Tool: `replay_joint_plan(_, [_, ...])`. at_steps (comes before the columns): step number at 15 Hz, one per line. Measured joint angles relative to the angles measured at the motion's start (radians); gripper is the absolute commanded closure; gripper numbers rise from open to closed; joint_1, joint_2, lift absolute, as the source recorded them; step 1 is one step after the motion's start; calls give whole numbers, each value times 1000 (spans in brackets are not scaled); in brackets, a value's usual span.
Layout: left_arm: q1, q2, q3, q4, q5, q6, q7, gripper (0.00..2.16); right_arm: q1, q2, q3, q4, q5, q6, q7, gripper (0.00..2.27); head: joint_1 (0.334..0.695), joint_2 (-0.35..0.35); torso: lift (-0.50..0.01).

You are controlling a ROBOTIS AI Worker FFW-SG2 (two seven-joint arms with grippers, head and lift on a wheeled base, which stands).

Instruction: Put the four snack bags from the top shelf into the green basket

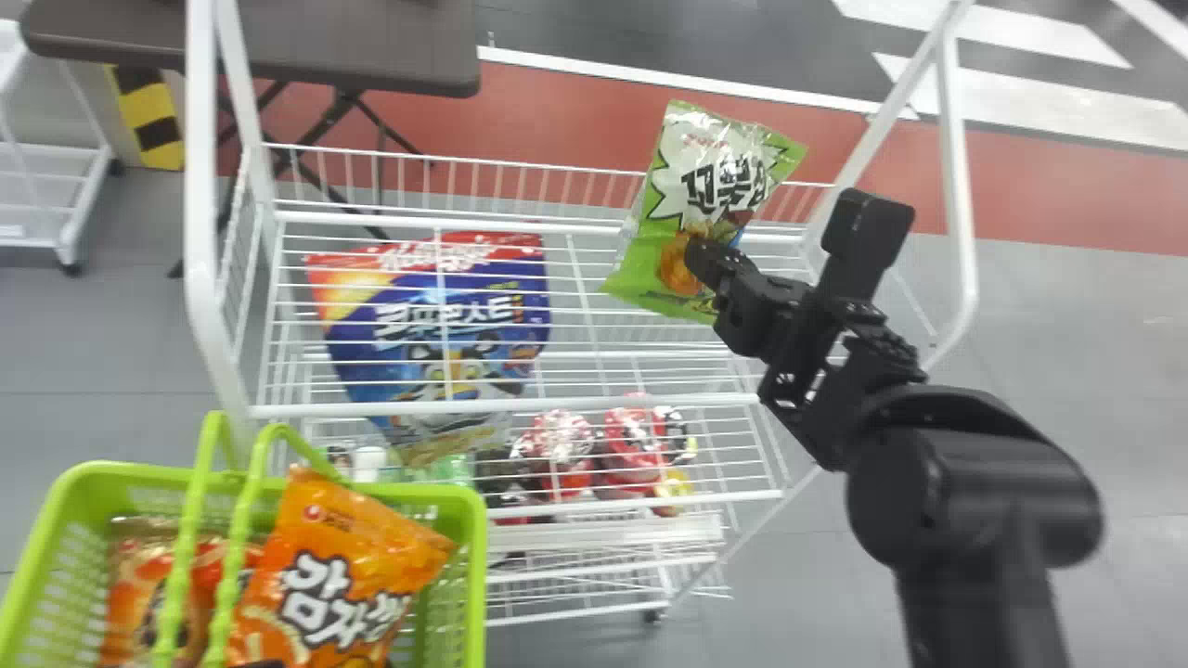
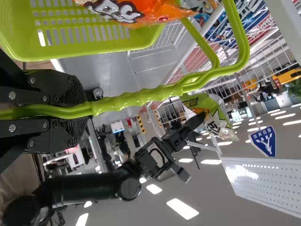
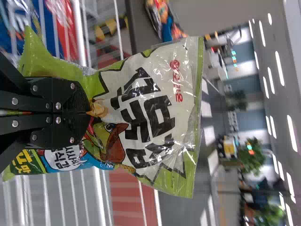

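"Green and white shiny snack bag (image 1: 687, 204), where are you?"

"Up high, by the right part of the white wire rack (image 1: 520, 405). It leans a little. The black right gripper (image 1: 701, 260) has it pinched near its bottom end, with both flat fingers squeezed on it."

"And the black left gripper (image 2: 80, 110)?"

"That one is squeezed around the thin green plastic handle (image 2: 136, 100) of the green plastic basket (image 1: 478, 529)."

"What is in the basket?"

"An orange snack bag with white letters (image 1: 339, 594) is on the right side, poking up. A red and orange bag (image 1: 135, 594) is on the left."

"Is anything else on the rack?"

"Yes! A big blue and red bag with a tiger (image 1: 436, 325) is behind the wires, on the left. I can't tell which shelf it is on. Little red packs (image 1: 631, 445) are lower down."
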Motion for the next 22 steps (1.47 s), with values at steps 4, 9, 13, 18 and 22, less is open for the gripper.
replay_joint_plan(4, [-7,0,-1,4,1,0,4,2138,147,-1,31,-206,-141,210,42,2256,695,-48,-1])
replay_joint_plan(9, [-15,0,-9,4,1,0,9,2138,277,-1,33,-365,-364,501,115,2256,695,128,-1])
replay_joint_plan(13, [-16,0,-14,-1,0,0,10,2138,289,-1,140,-303,-441,572,124,2256,695,262,-1])
replay_joint_plan(18, [-16,0,-14,-3,-1,3,10,2138,261,-3,253,-131,-374,539,114,1413,695,350,-1])
replay_joint_plan(22, [-22,-3,-18,3,-3,4,10,2138,255,-14,318,-105,-228,463,148,-2,695,347,-1])
